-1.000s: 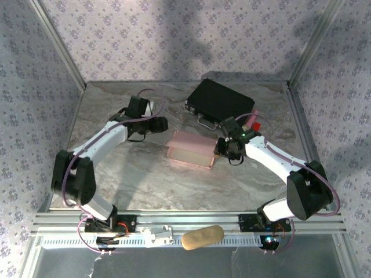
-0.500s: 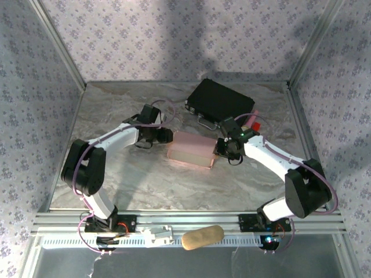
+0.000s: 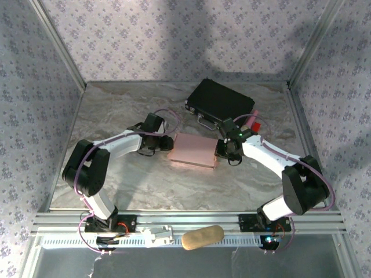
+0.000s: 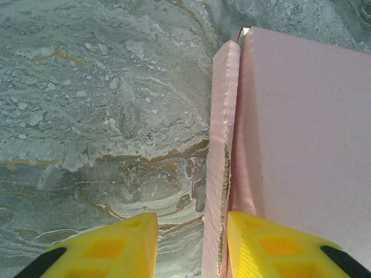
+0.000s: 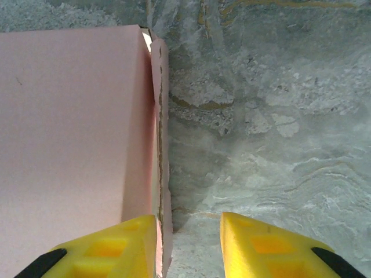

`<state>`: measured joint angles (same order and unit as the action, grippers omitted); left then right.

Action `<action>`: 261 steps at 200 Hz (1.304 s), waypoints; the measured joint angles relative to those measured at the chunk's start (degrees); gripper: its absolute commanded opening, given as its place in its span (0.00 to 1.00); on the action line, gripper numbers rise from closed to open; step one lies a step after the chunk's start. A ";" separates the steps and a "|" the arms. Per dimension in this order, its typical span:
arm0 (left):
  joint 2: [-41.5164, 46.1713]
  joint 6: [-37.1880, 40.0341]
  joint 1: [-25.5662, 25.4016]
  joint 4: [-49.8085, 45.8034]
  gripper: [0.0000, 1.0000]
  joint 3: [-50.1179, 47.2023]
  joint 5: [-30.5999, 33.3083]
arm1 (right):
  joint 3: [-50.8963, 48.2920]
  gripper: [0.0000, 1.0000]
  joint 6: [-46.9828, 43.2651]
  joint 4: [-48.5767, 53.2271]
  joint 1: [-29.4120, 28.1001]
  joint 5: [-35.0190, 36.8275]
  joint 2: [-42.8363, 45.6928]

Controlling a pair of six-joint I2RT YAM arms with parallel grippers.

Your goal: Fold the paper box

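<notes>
A tan oblong object [image 3: 203, 237] lay on the near rail. Mid-table sat the pink box [image 3: 194, 151], lid down. The left gripper [image 3: 166, 143] straddled the box's left side flap [image 4: 220, 174], fingers [image 4: 110, 246] parted; the right gripper [image 3: 221, 149] straddled its right edge likewise, neither visibly clamping. Beyond lay a black case [image 3: 220, 99].

A grey marbled tabletop [image 3: 122, 185] sits between floral-papered walls [image 3: 139, 40], with an aluminium rail [image 3: 191, 219] along its near edge.
</notes>
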<state>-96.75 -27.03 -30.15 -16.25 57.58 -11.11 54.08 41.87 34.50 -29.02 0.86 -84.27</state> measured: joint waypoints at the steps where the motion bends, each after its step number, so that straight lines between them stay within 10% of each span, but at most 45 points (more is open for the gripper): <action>1: 0.00 0.00 0.00 0.00 0.36 -0.02 0.02 | 0.00 0.35 -0.02 0.02 0.00 0.02 0.00; 261: 9.46 -3.67 -4.35 1.25 0.48 -4.52 3.76 | -5.14 0.29 -1.60 -6.88 -0.11 -3.26 -1.77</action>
<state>-87.29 -30.70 -34.50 -15.00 53.06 -7.35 48.95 40.27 27.62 -29.12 -2.39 -86.04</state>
